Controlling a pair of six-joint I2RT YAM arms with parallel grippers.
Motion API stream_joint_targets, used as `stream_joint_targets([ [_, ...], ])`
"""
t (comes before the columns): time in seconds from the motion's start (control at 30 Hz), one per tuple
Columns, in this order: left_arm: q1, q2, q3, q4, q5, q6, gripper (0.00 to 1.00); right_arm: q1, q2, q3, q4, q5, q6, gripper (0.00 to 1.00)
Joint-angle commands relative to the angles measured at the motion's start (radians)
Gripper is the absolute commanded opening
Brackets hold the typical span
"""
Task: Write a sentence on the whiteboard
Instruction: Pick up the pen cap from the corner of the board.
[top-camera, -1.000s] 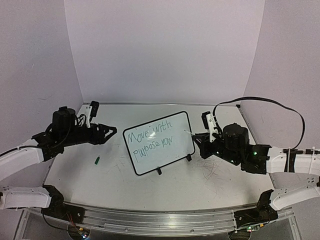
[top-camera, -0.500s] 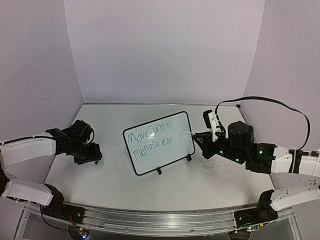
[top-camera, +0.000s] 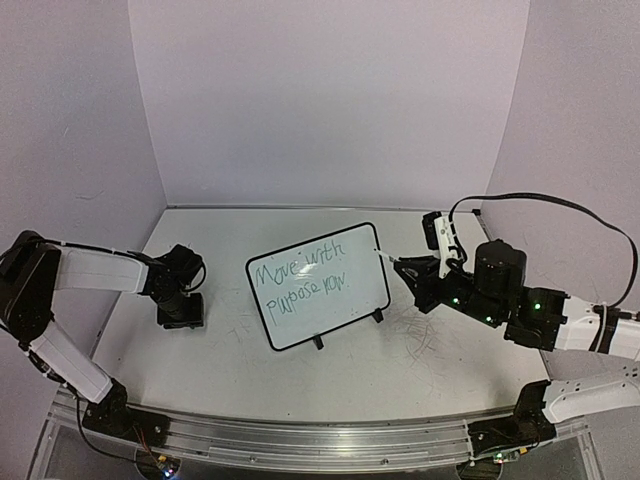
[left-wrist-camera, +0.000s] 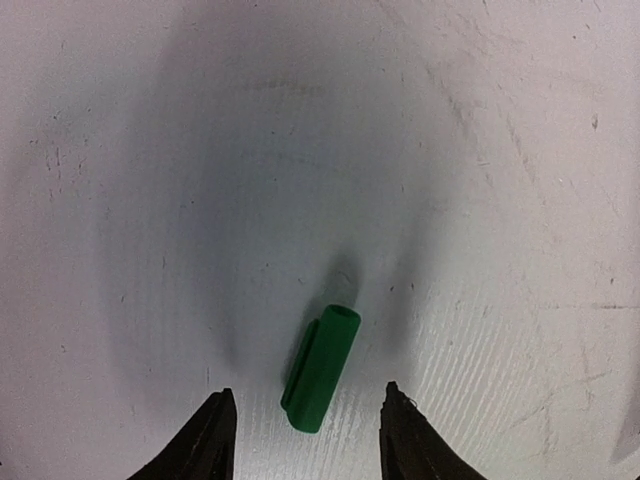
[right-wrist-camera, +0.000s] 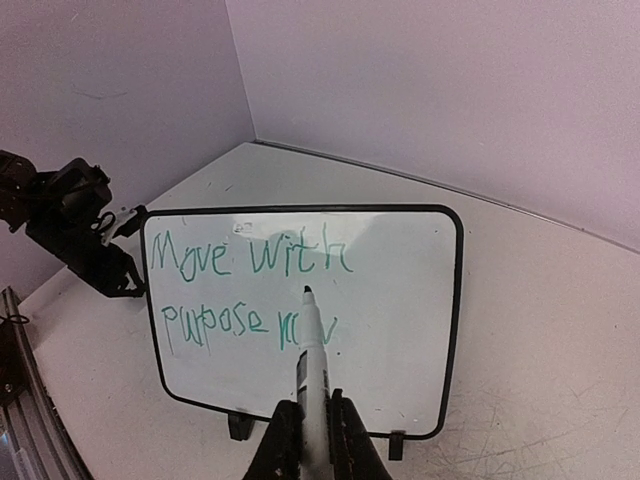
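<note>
Wide white scuffed table (top-camera: 430, 370) first, and dead centre on it stands the whiteboard (top-camera: 318, 285), propped on its two small black feet, tilted back, its top edge running up towards 2 o'clock in the overhead view. Green handwriting across it reads "Move with purpose", with a last scrawled word that looks like "now". Over at 3 o'clock of the board, the right gripper (top-camera: 408, 272) points in at it, fingers clamped tight on a marker (right-wrist-camera: 310, 350). From the right wrist camera the dark tip sits over that last word; whether it touches the surface, can't tell. Across at 9 o'clock of the board, well apart from it, the left gripper (left-wrist-camera: 306, 400) aims straight down at the table, fingers spread wide. And right between them lies a small green cap (left-wrist-camera: 322, 368), flat on the tabletop, open end towards 1 o'clock, touching neither finger
</note>
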Motion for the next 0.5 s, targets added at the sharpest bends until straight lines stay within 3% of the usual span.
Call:
stream_joint_targets([
  [0.0, 0.004, 0.037, 0.022, 0.09, 0.036, 0.044, 0.44, -0.002, -0.005, 0.003, 0.012, -0.003, 0.007, 0.0],
  [0.13, 0.004, 0.062, 0.025, 0.092, 0.027, 0.065, 0.37, -0.001, -0.001, 0.009, 0.017, -0.005, 0.005, 0.0],
  [0.27, 0.004, 0.073, 0.02, 0.095, 0.012, 0.065, 0.21, -0.001, 0.008, 0.017, 0.019, -0.002, 0.002, 0.0],
  [0.47, 0.004, 0.044, -0.031, 0.112, 0.019, 0.039, 0.15, -0.002, 0.024, 0.036, 0.017, -0.006, 0.001, 0.0],
])
